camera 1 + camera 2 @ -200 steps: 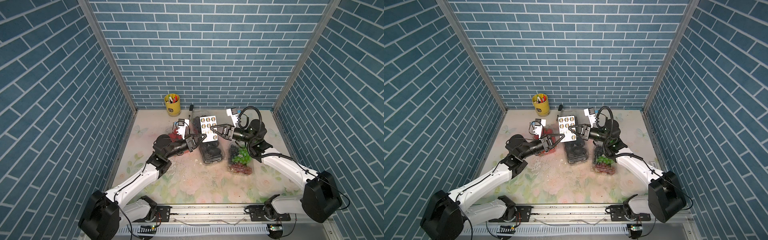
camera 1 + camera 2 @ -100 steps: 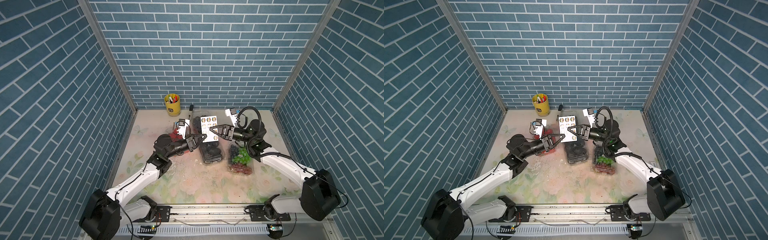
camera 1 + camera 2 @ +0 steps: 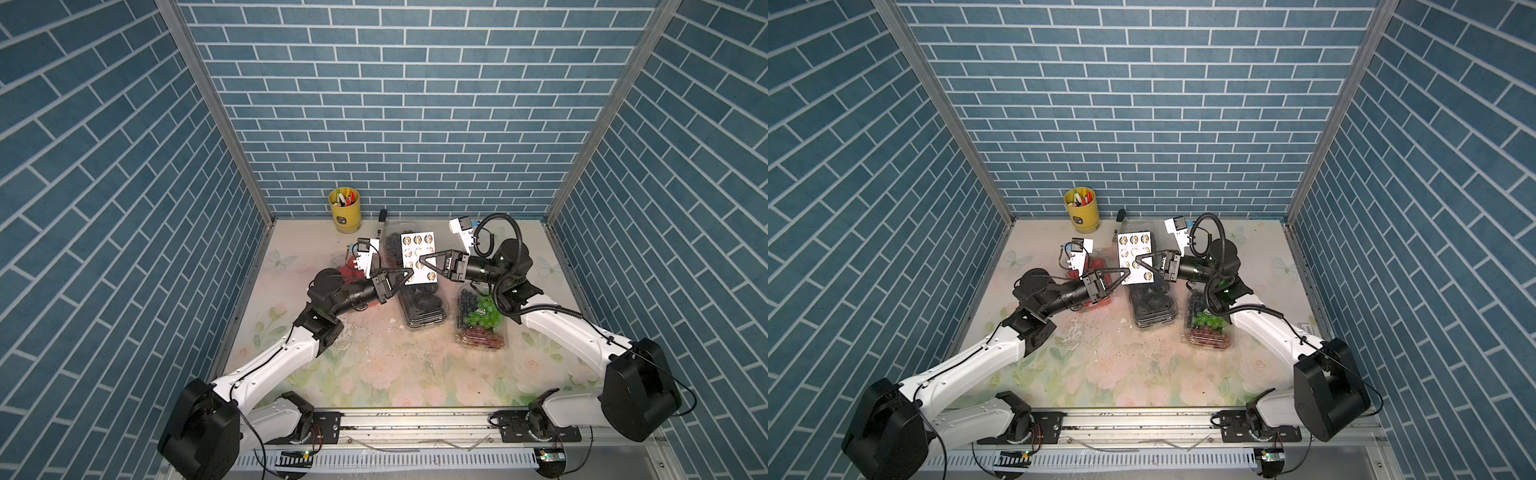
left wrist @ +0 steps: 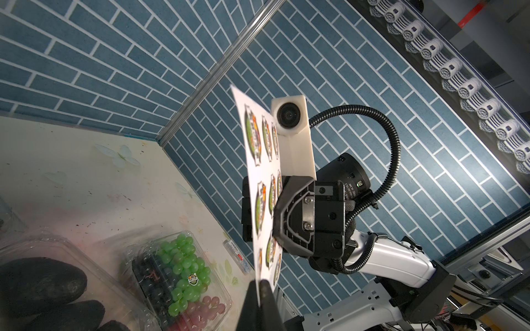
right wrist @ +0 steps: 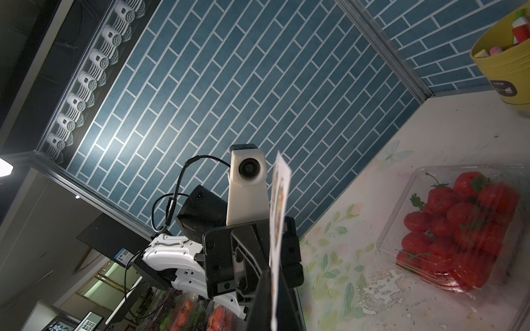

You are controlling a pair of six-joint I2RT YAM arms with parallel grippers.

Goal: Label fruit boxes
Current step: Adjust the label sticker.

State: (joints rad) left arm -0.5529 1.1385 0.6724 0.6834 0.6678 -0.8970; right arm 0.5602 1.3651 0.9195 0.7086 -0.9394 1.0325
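1. Left gripper [image 3: 409, 273], mid-frame in both top views: jaws clenched on the lower left corner of the sheet [image 3: 417, 257].
2. Right gripper [image 3: 421, 259], reaching in from the right: jaws clenched on the sheet's right side, a finger on each face.
3. Sheet held off the desk [image 3: 374, 365], tilted up, stickers facing the top views.
4. Black-fruit box [image 3: 424, 305]: centre of frame, on the desk, just below the sheet.
5. Mixed-grape box [image 3: 482, 322]: right of it, partly under the right arm, with a round sticker [image 4: 193, 278] on its lid.
6. Strawberry box [image 3: 1099, 262]: left of centre, partly hidden by the left arm.
7. Dark-grape box [image 3: 392, 241]: behind the sheet, mostly hidden.
8. Cup [image 3: 344, 206]: at the back wall, left of centre.
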